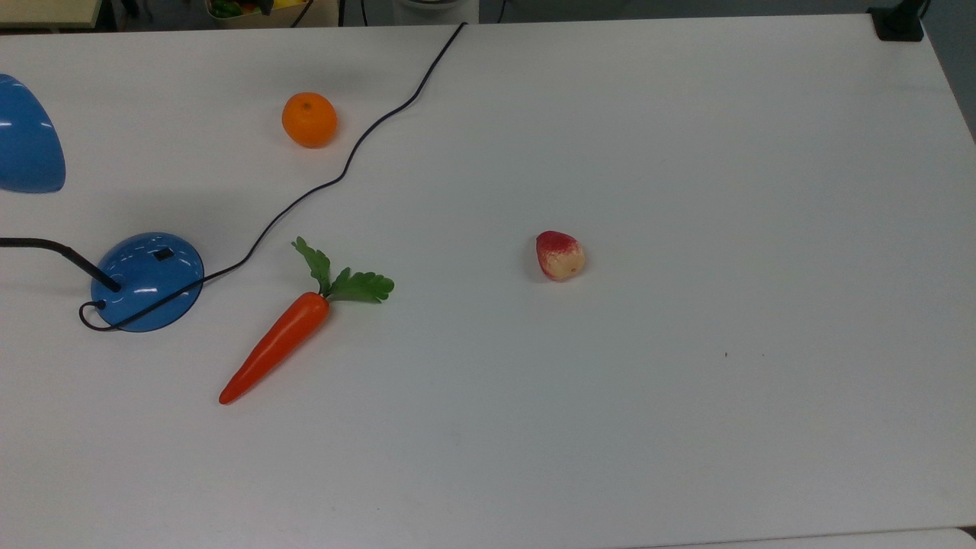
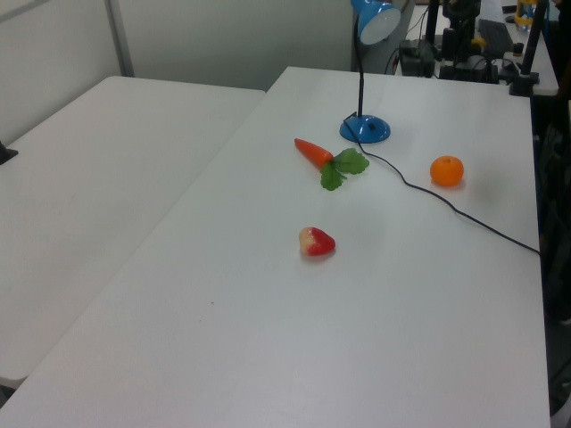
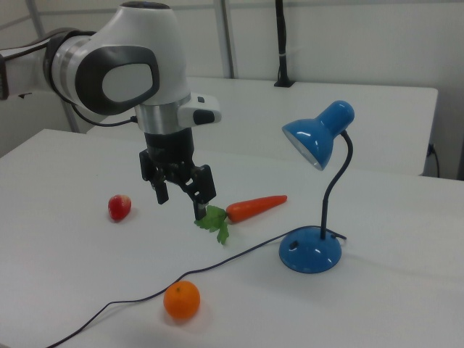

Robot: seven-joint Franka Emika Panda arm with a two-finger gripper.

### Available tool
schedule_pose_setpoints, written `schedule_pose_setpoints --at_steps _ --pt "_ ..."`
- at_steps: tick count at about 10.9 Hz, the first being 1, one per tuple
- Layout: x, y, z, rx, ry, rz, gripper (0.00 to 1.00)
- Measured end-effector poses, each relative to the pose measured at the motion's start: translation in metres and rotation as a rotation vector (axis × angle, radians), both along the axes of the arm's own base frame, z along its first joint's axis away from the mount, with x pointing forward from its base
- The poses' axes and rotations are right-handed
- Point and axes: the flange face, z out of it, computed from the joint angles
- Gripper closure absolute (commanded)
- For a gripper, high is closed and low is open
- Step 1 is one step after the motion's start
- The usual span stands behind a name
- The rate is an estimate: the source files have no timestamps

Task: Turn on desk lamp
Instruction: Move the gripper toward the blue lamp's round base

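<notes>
Gripper (image 3: 179, 196) upper left of the right view, fingers apart, empty | desk lamp (image 3: 313, 246) lower right, unlit | rocker switch (image 1: 163, 255) faced up, reachable from above

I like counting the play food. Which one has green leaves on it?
The carrot. It is long and orange with a green leafy top, lying beside the desk lamp. The round orange and the red-and-cream strawberry have no leaves.

A carrot (image 1: 278, 343) lies just beside the desk lamp (image 1: 147, 281); its cord (image 1: 347, 164) crosses the table (image 1: 686, 419).
</notes>
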Motion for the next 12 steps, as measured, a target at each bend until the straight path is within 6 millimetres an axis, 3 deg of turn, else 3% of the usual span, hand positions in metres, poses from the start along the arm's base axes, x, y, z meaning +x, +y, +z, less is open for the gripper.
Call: schedule_pose_setpoints --at_steps 9,12 --pt "-0.0002 -0.0004 -0.0003 0.001 0.002 0.007 0.0" --pt "0.0002 -0.0008 -0.0015 0.0 0.004 -0.01 0.32"
